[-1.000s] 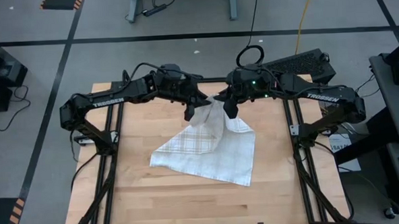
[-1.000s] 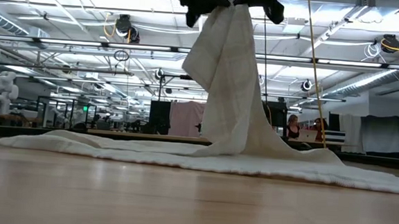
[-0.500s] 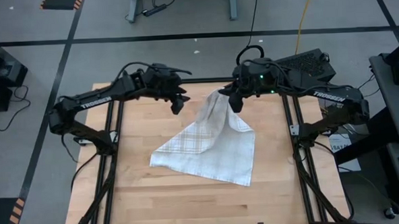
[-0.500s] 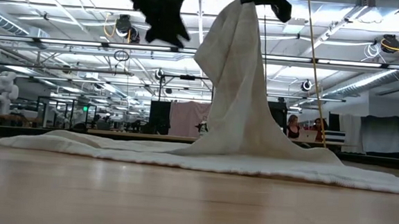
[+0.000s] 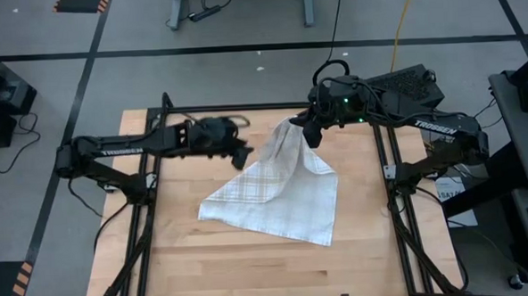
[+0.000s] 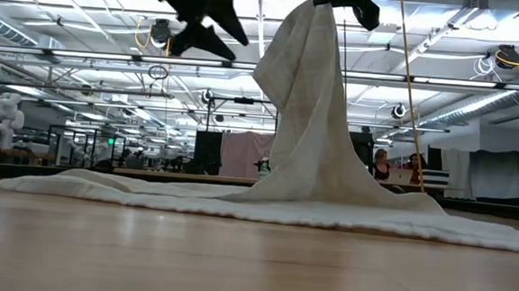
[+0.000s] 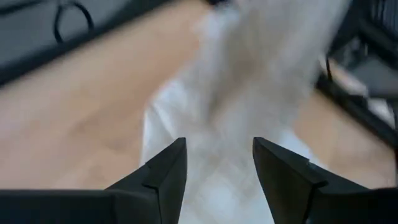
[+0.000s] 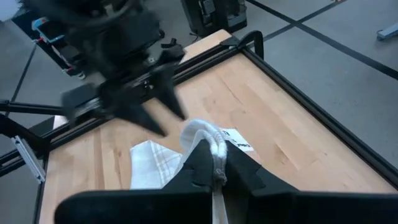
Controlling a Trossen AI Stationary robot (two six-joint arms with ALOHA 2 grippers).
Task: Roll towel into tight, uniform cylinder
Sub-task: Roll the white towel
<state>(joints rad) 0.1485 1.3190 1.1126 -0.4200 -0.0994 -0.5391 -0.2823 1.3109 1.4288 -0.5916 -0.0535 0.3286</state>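
My right gripper [image 5: 308, 135] pinches a far corner of the towel [image 5: 275, 194] up off the table [image 5: 180, 259], while my left gripper [image 5: 240, 157] hangs unclenched just left of it.

1. Spread over the middle of the bench [image 5: 189, 267]: the towel [image 5: 275, 201], lying flat except for its far corner.
2. Raised above the bench at the far edge, right of centre: that far corner, pinched in the right hand [image 5: 310, 135].
3. Draped down from the right hand to the flat part, like a tent in the low view.
4. Just left of the raised fold, above the bench and apart from the towel: the left hand [image 5: 240, 156], fingers spread with nothing between them.
5. Beyond the bench's far right corner, on the floor: a bulky black case.
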